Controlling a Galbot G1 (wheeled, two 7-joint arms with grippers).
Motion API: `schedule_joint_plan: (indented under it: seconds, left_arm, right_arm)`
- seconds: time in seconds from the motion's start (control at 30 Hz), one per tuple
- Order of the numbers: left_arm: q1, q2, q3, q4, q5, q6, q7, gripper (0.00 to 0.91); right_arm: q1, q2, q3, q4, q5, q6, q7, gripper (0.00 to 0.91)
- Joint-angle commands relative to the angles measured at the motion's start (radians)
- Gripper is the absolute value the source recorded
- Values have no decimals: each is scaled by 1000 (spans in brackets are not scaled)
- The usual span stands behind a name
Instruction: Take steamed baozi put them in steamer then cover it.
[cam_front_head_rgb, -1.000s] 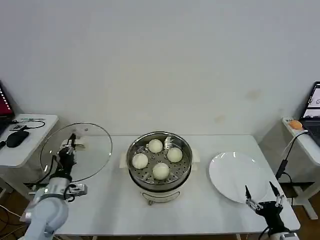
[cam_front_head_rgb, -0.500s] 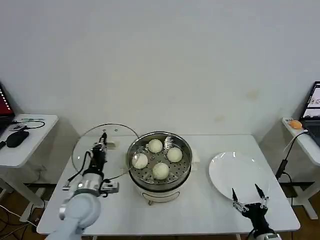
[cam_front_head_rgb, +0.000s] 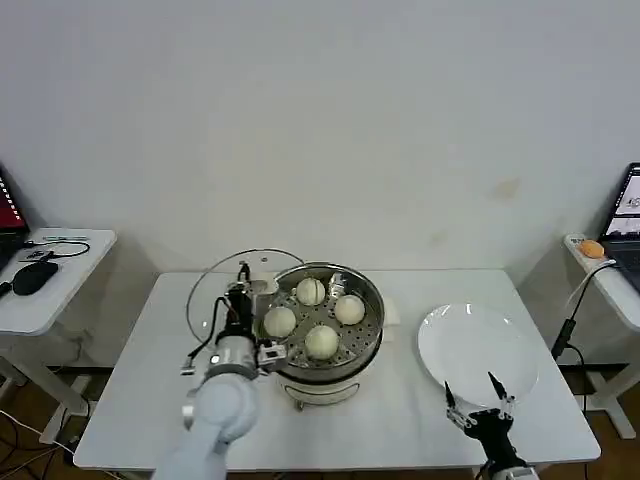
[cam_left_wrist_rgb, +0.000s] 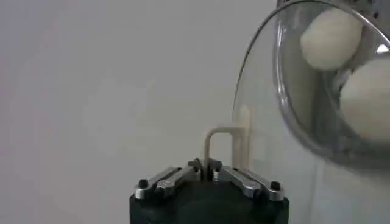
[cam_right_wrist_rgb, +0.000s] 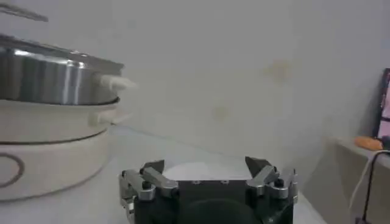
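Steamer (cam_front_head_rgb: 322, 335) of shiny steel sits on its white base at the middle of the white table (cam_front_head_rgb: 150, 370), and its perforated tray carries all four steamed baozi (cam_front_head_rgb: 320, 341) (pale, round, spread apart from one another). In the right wrist view the same pot (cam_right_wrist_rgb: 52, 76) rises to the left of the plate, side handle jutting out. The round glass lid (cam_front_head_rgb: 225, 290) is held up roughly level just beside the pot's left rim, overlapping it slightly. The flat white plate (cam_front_head_rgb: 476, 350) lies bare, well apart on the robot's right. The left gripper (cam_front_head_rgb: 240, 300) is clamped tight on the lid's pale handle (cam_left_wrist_rgb: 226, 149); through the glass (cam_left_wrist_rgb: 268, 122) of the lid two buns (cam_left_wrist_rgb: 332, 38) show in the left wrist view. The right gripper (cam_front_head_rgb: 477, 402) hovers at the near edge of the plate, fingers (cam_right_wrist_rgb: 262, 169) spread wide, holding nothing.
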Motion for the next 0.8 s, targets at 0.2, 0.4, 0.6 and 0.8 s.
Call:
schedule_joint_plan:
  seconds: [0.2,0.4,0.6,0.8]
  left_arm:
    - [-29,-185,105,74,176,8,21,0]
    - [-15,-194,130,91,211,-1,21,0]
    - [-22,-208,162,105,226,-5,20,0]
    - [-17,-224,171,120,244,-14,17,0]
  right_arm:
    - [5,13,-22,-14,-22,1,1,907]
    - [2,16,-23,-18,-33,0,1,907]
    - [2,16,-23,-19,-36,0,1,907]
    - [0,16,-22,-23,-37,3,0,907]
